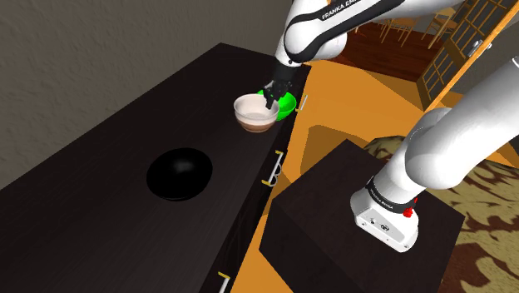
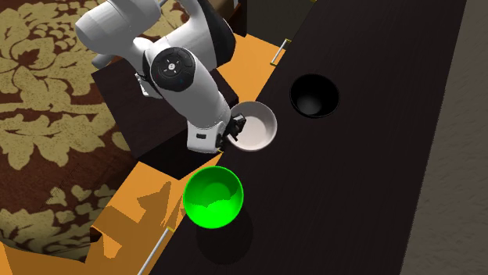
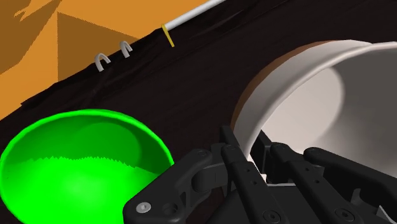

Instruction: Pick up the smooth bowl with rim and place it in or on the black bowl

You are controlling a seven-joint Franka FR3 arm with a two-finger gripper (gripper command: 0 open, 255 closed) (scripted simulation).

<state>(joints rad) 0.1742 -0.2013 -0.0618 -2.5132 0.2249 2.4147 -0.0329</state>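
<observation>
Across a dark cabinet top (image 1: 100, 166) we are working the grasp step. Our gripper (image 3: 254, 147) is pinching the rim of the white bowl (image 1: 252, 111), one finger inside and one outside, just beside a green bowl (image 1: 287, 104). Whether the bowl is clearing the surface, we cannot tell. Next, we are judging, comes a lift and a carry to the black bowl (image 1: 179, 173), well apart toward the shoulder view's left, then a release over it.

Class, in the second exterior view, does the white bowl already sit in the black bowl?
No: the white bowl is apart from the black bowl, with dark surface showing between them.
</observation>
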